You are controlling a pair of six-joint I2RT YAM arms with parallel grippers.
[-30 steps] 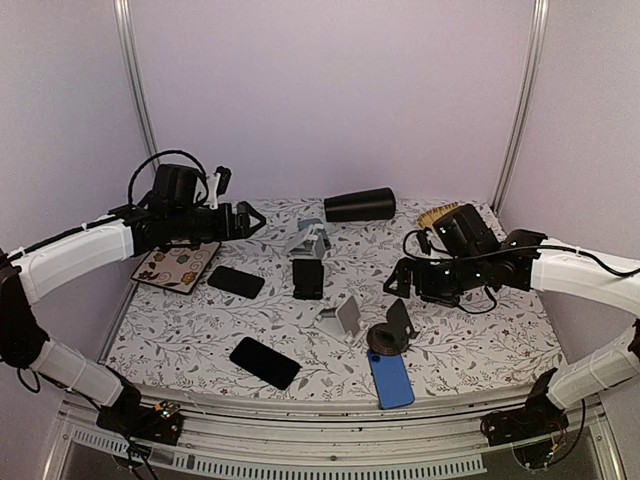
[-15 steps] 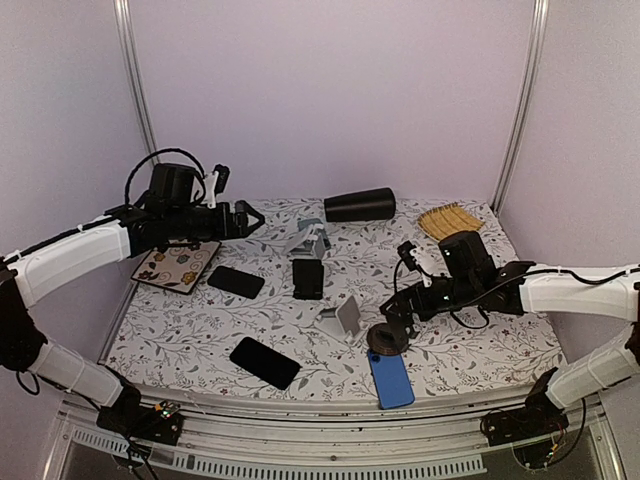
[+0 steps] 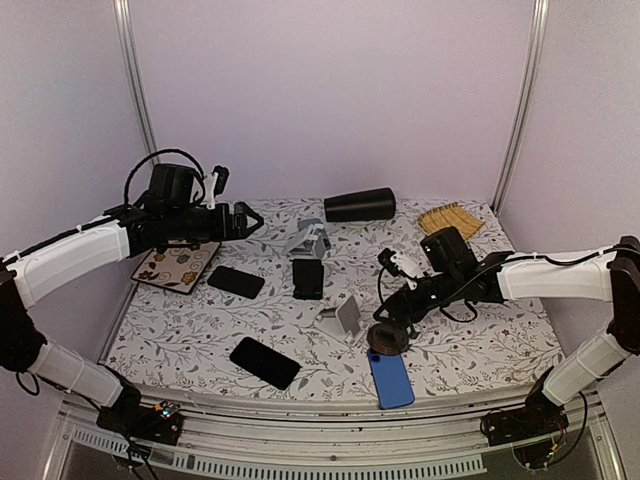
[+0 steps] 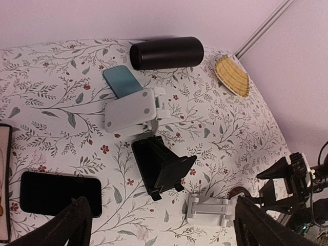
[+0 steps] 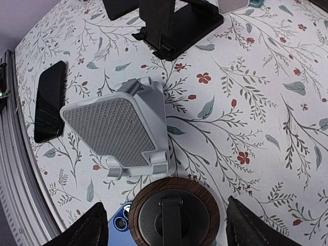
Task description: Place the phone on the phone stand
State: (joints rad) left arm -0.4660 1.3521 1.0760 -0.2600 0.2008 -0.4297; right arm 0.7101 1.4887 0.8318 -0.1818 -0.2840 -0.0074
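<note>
Near the front edge of the table [image 3: 470, 350], the blue phone [image 3: 390, 379] is seen lying flat, its camera end just beside the round wood-rimmed stand [image 3: 387, 341]; whether the two touch cannot be told. The right gripper [image 3: 392, 316] is held low over this stand, and in the right wrist view its fingers [image 5: 84, 230] are spread wide on either side of the rim, with nothing grasped between them. The phone's lens corner [image 5: 121, 223] is glimpsed at the rim's left. A grey ribbed stand [image 5: 115, 130] is set just beyond the round one, and a black stand [image 5: 174, 25] farther back. A black phone [image 5: 48, 100] is laid flat to the left, well apart. The left gripper [image 3: 245, 220] is held high above the table's back left, likewise spread and empty. Below it, a white stand [image 4: 130, 110], a teal phone [image 4: 120, 80] and a black cylinder [image 4: 166, 53] are seen.
</note>
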